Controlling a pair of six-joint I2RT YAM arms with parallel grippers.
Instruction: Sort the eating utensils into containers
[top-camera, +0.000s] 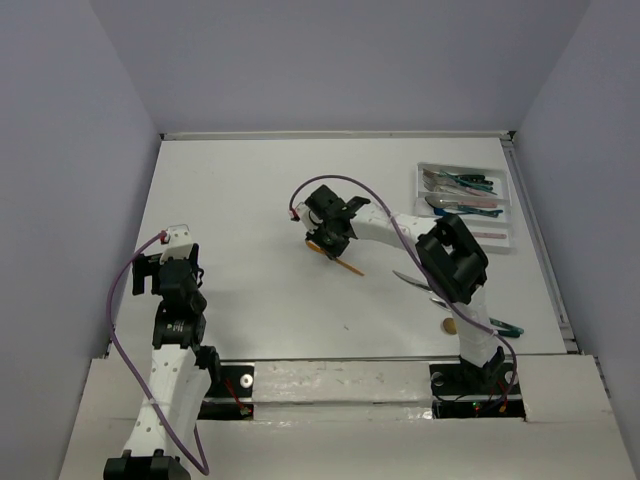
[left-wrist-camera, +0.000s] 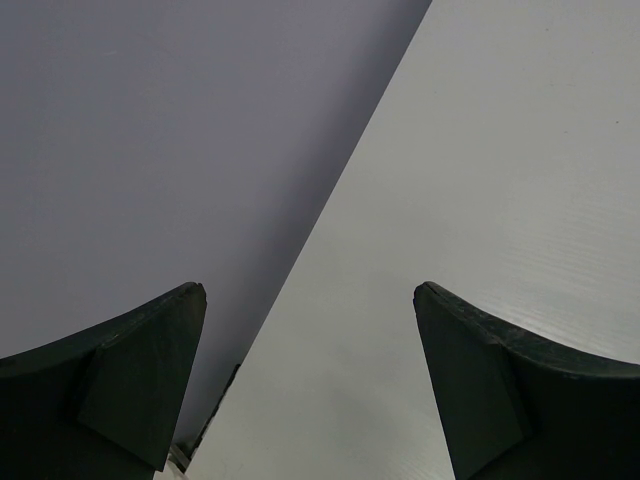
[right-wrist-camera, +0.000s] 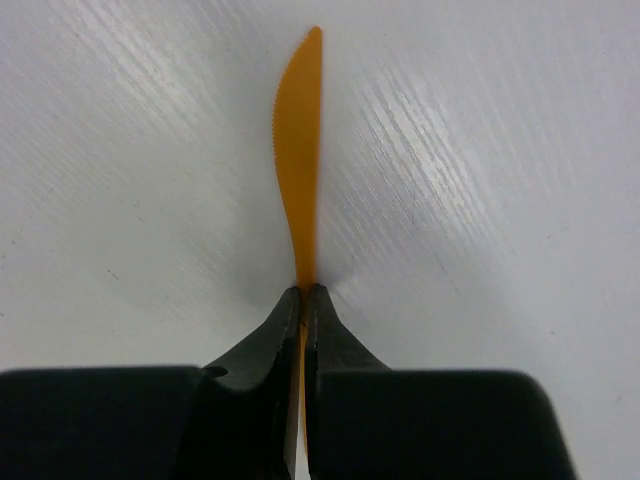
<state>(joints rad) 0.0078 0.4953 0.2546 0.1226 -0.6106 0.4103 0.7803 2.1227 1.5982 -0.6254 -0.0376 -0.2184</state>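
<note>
**Orange knife in the pinch, tray part-filled**

The right gripper (right-wrist-camera: 303, 292) is clamped tight on the orange knife (right-wrist-camera: 305, 150), fingers squeezed onto the handle and the serrated blade pointing straight away from the wrist. That is out in the middle of the table (top-camera: 240, 200), well apart from the white cutlery tray (top-camera: 465, 166) at the far right. Whether the knife is off the surface or lying on it, I cannot tell.

In the tray there is a handful of utensils (top-camera: 460, 185) laid along the compartments, so a fair share of the sorting looks done.

What's left, by my reckoning, is this knife, plus a silver-headed utensil (top-camera: 410, 278) poking out from under the right arm and a teal-handled utensil (top-camera: 505, 327) near that arm's base. (There is a small gold round shape (top-camera: 450, 325) there too, too small to name.)

The left gripper (left-wrist-camera: 310, 290) hangs over bare table at the left, jaws wide apart, holding nothing
</note>
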